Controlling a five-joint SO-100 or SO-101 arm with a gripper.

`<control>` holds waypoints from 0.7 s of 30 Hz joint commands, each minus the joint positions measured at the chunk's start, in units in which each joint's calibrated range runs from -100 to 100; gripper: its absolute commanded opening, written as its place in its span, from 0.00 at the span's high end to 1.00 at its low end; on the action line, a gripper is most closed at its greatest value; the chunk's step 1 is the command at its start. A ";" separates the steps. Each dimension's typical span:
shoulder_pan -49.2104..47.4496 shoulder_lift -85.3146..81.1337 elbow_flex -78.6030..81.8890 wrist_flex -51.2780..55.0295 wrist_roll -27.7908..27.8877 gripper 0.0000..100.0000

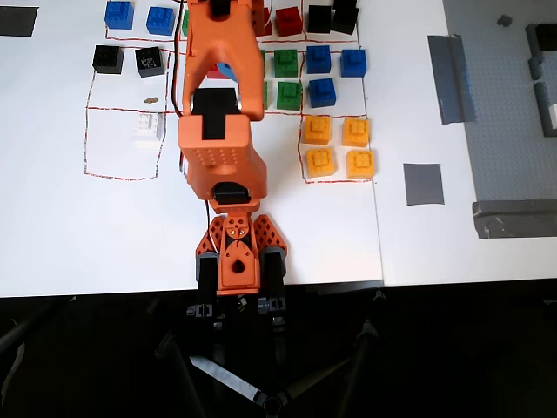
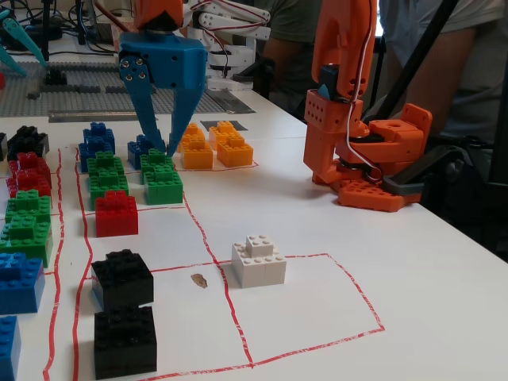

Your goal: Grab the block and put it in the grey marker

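Observation:
A red block stands on the white table in the fixed view, in front of the green blocks; the arm hides it in the overhead view. More red blocks sit at the left edge, and one shows in the overhead view. My blue gripper hangs fingers-down, closed and empty, over the green and blue blocks, behind and to the right of the red block. The arm covers the gripper in the overhead view. The grey marker lies right of the orange blocks, and behind them in the fixed view.
Black blocks and a white block stand in red-lined squares nearby. Long grey tape strips and a grey studded baseplate lie at the right. The arm's orange base sits at the table's front edge.

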 commanded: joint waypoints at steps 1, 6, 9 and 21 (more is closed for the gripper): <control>0.40 -4.77 -4.73 5.14 -0.49 1.00; 0.48 -4.59 -4.73 5.14 -0.49 1.00; 0.48 -4.51 -4.73 5.14 -0.49 1.00; -3.01 -5.98 -5.18 5.14 -2.64 1.00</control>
